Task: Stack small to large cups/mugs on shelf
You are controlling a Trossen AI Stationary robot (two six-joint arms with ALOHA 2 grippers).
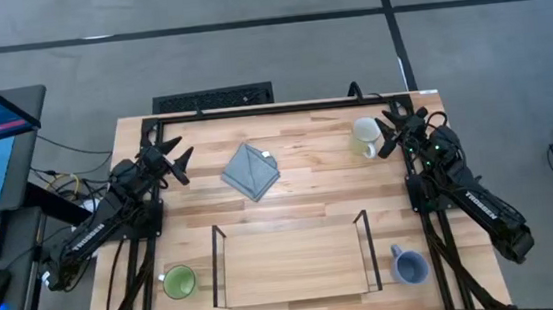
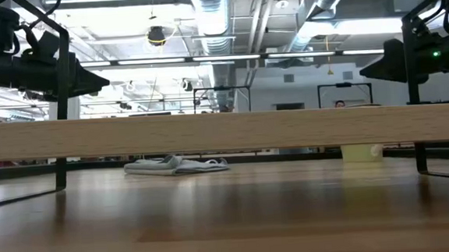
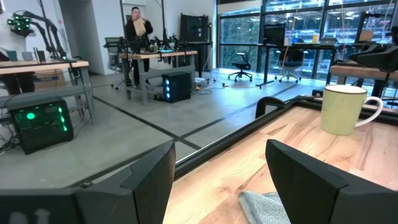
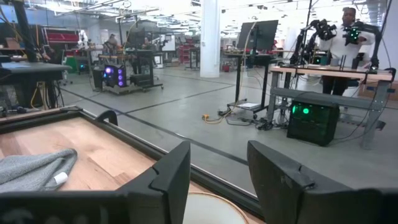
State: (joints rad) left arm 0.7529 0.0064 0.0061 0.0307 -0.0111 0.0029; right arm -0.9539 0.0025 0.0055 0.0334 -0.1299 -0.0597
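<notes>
A light-wood bench (image 1: 286,144) fills the view; the left hand (image 1: 179,160) hovers spread and empty near its far left; the green mug (image 1: 178,282) sits near-left beside the shelf (image 1: 292,264); the blue-grey mug (image 1: 408,265) near-right; the right hand (image 1: 387,133), fingers parted with nothing gripped, is just beside the cream-white mug (image 1: 364,137), clearly the nearer arm.

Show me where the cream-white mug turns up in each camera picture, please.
High view: cream-white mug at the table's far right, beside the right gripper.
Low view: under the shelf board, right of centre.
Left wrist view: far across the table, right side.
Right wrist view: only its rim, between the fingers.
Shared landmark: grey folded cloth.
</notes>
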